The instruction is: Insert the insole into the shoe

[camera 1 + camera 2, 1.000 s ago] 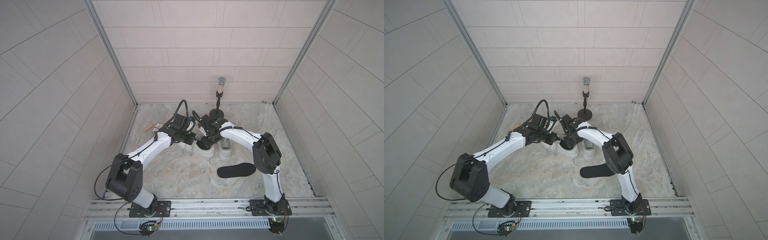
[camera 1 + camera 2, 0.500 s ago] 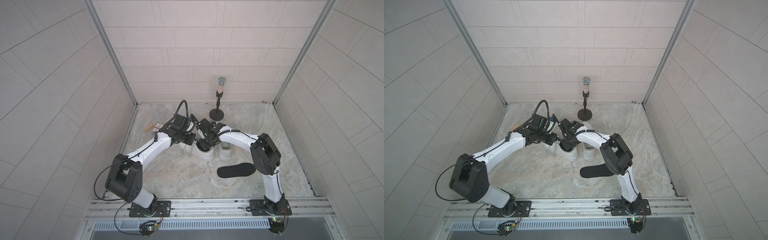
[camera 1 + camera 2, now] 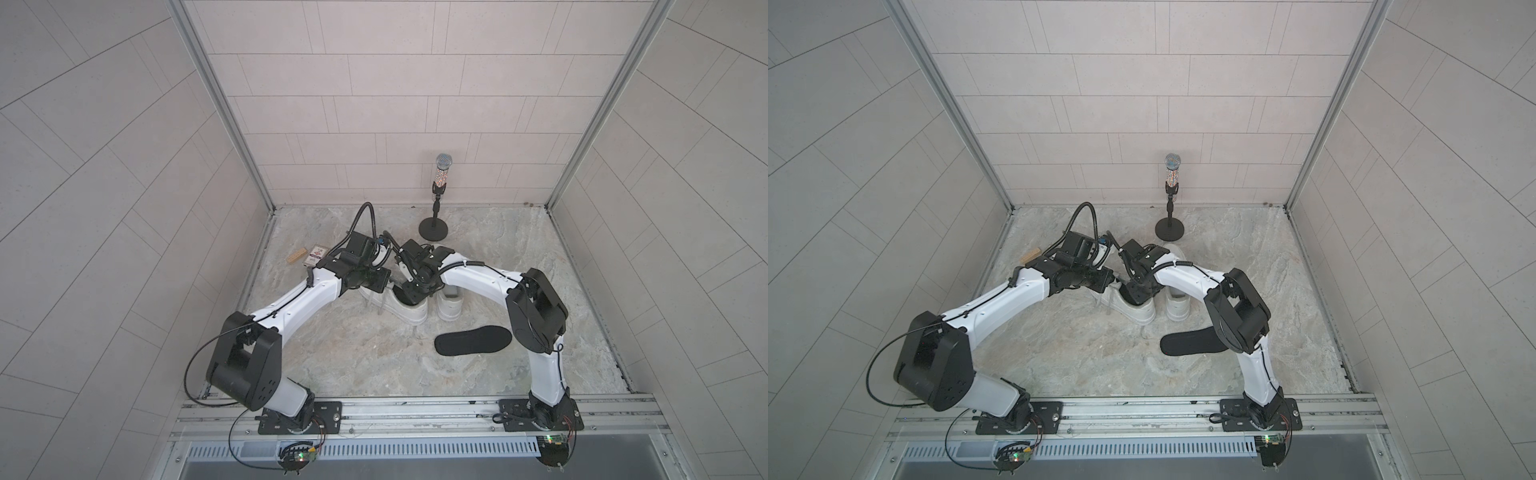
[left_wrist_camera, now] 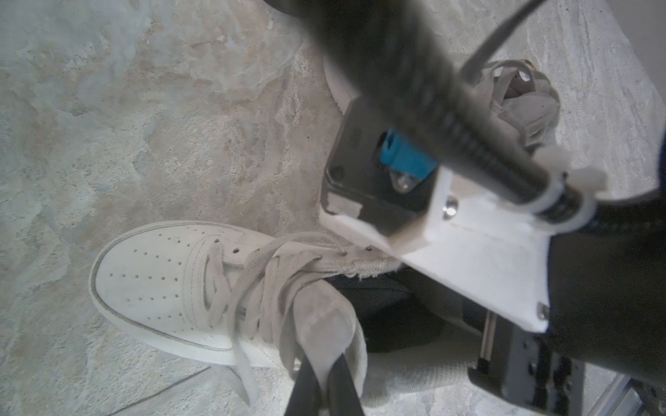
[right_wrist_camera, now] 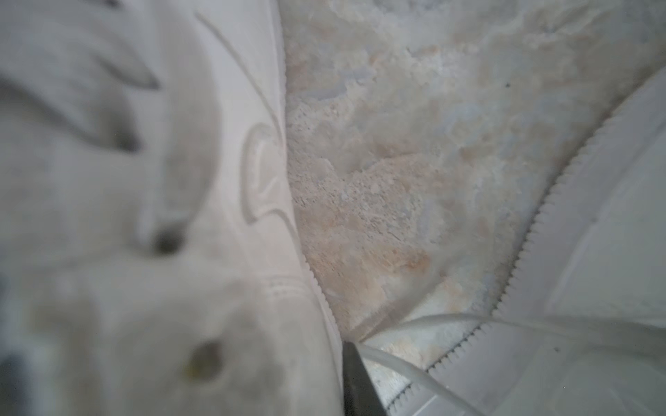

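Top views, both alike: two white shoes stand side by side mid-floor, the worked shoe [image 3: 405, 309] on the left and a second shoe [image 3: 449, 305] just right of it. One black insole [image 3: 473, 340] lies flat on the floor [image 3: 353, 353], nearer and further right, apart from both shoes and not yet inserted. It looks thin, light and floppy, so it will probably bend. Pinching its heel edge and feeding the toe in first seems the best hold. The right gripper [image 3: 409, 293] dips into the shoe's opening, its spread hidden. One microphone stand [image 3: 436, 208] stands far back. One small box [image 3: 316, 254] and one wooden block [image 3: 296, 255] lie far left.

Left wrist view: the left gripper [image 4: 324, 360] is pinched tight on the tongue [image 4: 317, 317], holding the mouth open.

Right wrist view: blurred shoe side, bare floor and one dark finger [image 5: 356, 381]. I cannot tell how wide the jaws stand.
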Motion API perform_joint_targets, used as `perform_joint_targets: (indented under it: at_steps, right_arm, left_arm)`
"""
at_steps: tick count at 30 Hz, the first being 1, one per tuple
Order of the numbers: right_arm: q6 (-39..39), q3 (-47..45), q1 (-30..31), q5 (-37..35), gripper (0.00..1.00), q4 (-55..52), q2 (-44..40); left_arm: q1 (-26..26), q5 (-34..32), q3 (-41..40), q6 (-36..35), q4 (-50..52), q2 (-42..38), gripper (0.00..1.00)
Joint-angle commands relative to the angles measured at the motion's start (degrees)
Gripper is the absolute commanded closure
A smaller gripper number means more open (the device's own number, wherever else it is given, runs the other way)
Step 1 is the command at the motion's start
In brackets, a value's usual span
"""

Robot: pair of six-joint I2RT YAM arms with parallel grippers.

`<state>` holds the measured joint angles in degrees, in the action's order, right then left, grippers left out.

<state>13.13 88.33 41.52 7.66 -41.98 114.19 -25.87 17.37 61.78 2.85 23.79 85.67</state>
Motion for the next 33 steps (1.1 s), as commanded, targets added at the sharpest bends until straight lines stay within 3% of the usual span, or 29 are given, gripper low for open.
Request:
perform_joint_targets:
  at_steps: [1,5,8,10,14,16,19,24,27,33]
  right_arm:
    - [1.02,-3.79,1.44,3.82,0.84,-0.66,-0.39]
    - [6.6,-4.53,3.34,9.13,0.8,3.87,-1.12]
    - [16.24,-4.42,3.48,11.98,0.92,9.35,-0.3]
    - [24.39,-5.47,3.91,10.85,1.0,15.07,-0.02]
    - [32.48,-2.04,6.29,2.66,1.0,17.3,1.47]
    - [32.73,0.68,7.92,-0.36,0.92,17.23,2.21]
    - [33.02,2.59,8.4,2.99,0.71,20.46,2.78]
    - [30.5,0.97,7.02,4.78,0.53,20.39,-2.23]
    - [27.48,-2.36,4.66,4.19,0.49,19.23,-7.33]
    - [23.57,-11.18,-3.01,1.17,0.47,12.74,-19.4]
  left_arm:
    - [0.41,-3.04,1.26,-1.06,-2.62,-1.03,1.0]
    - [0.46,-3.63,2.66,0.42,-3.36,-0.1,1.0]
    - [0.45,-5.89,3.71,3.58,-4.23,0.44,1.0]
    - [0.44,-10.71,3.97,7.11,-4.3,0.6,0.99]
    - [0.82,-17.8,4.93,11.84,-0.69,0.55,0.75]
    - [1.65,-18.78,4.95,13.12,1.32,-0.09,0.64]
    - [2.63,-20.66,4.52,14.33,3.63,-1.46,0.55]
    - [3.89,-22.26,3.65,16.76,5.01,-5.07,0.51]
    - [3.9,-22.26,3.54,17.5,5.35,-6.57,0.5]
    - [1.94,-15.48,6.69,18.87,8.4,-6.91,0.46]
